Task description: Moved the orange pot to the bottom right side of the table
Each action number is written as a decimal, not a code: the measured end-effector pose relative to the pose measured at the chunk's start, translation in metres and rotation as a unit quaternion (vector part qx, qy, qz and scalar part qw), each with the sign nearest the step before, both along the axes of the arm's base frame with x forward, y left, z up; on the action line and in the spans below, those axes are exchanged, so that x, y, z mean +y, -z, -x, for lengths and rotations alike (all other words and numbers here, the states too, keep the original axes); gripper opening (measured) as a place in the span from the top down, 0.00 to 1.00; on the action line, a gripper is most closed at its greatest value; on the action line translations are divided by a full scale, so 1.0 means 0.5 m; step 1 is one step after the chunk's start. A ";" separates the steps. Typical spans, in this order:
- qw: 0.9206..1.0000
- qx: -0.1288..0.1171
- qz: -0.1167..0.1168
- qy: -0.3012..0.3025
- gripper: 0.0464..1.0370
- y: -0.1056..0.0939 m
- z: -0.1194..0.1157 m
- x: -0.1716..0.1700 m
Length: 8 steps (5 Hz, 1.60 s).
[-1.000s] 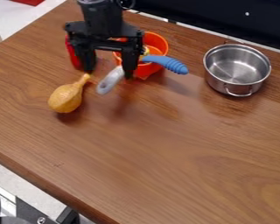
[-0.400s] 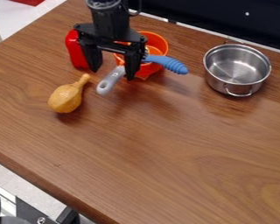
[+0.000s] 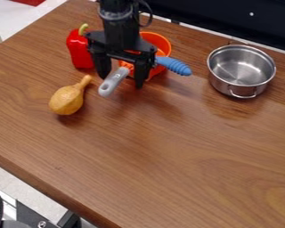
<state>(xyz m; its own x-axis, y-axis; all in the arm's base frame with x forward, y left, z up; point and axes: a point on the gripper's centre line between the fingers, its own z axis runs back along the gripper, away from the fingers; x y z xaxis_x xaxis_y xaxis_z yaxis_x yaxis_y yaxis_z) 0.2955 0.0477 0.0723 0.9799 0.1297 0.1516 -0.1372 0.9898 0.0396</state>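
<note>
Gripper [image 3: 121, 80] hangs at near side of orange pot [image 3: 159, 41], jaws apart, perhaps to grasp it; contact hidden.

no readable text, as far as visible

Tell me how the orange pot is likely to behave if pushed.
The orange pot would probably slide upright if nudged low, as its mouth faces up. Pushed high, it may tip, since a blue handle and a grey handle stick out past its rim. Those could swing or shift too, as they seem only to lean there.
</note>
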 end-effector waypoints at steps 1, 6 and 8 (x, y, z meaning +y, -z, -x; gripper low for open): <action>1.000 0.004 0.005 -0.007 0.33 0.007 0.001 -0.002; 0.998 -0.022 -0.002 -0.055 0.71 -0.007 -0.007 0.000; 0.996 -0.053 0.017 -0.068 0.71 -0.047 0.016 -0.001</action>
<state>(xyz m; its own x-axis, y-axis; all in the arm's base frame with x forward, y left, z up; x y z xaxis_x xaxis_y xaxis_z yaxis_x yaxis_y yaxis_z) 0.2878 0.0471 0.0957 0.9312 0.2674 0.2476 -0.2723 0.9621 -0.0147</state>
